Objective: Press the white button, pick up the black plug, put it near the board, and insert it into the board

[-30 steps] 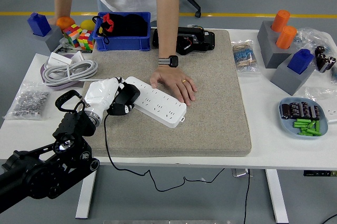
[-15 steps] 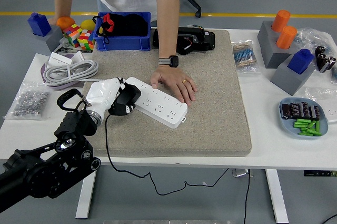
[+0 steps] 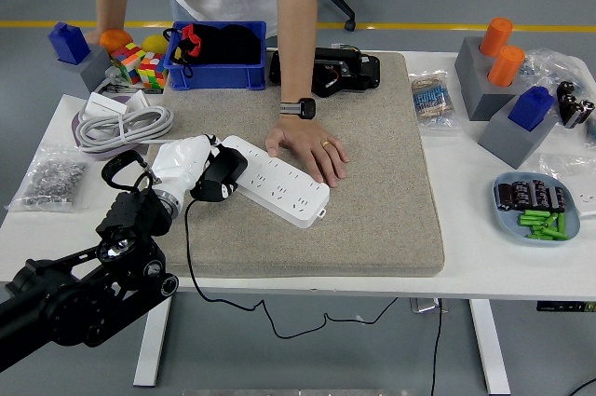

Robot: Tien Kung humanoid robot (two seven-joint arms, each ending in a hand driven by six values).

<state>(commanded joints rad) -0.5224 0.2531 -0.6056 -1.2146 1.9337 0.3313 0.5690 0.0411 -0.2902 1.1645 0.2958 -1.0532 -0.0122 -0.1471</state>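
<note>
Left robot hand (image 3: 191, 165) fingers wrapped around black plug (image 3: 218, 177), touching white board's (image 3: 277, 182) left end

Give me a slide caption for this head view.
Left robot hand holds the black plug at the white power strip, which a person's hand steadies.

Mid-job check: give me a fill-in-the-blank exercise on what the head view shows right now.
1. The left hand grips the ____ plug at the power strip's left end.
2. A person's hand rests flat on the strip's ____ edge.
3. The strip lies on a ____ mat.
4. The plug's cable hangs over the table's ____ edge.

Missing words: black; far; grey; near
</note>
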